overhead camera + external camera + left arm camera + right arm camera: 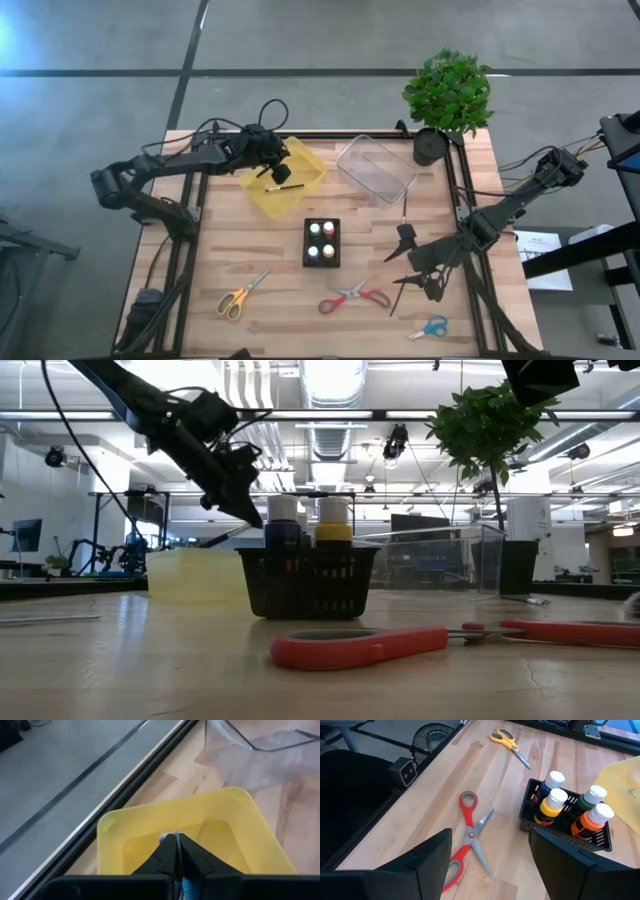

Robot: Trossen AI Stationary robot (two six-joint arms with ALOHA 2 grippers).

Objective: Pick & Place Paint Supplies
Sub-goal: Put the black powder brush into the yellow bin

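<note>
Left gripper [272,178] over yellow bin [300,185], possibly pinching a brush [284,187]

A potted green plant [449,95] is seen at the wooden table's [270,320] far right corner. A black wire mesh cup [431,735] is seen beside the table edge.

Overhead straight down, tabletop level — wrists close, only the right showing black basket [321,243]

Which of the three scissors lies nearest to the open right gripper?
The red-handled scissors lie nearest the right gripper. The blue-handled scissors lie nearer the table's front edge, and the yellow-handled scissors lie far across, on the left side.
</note>
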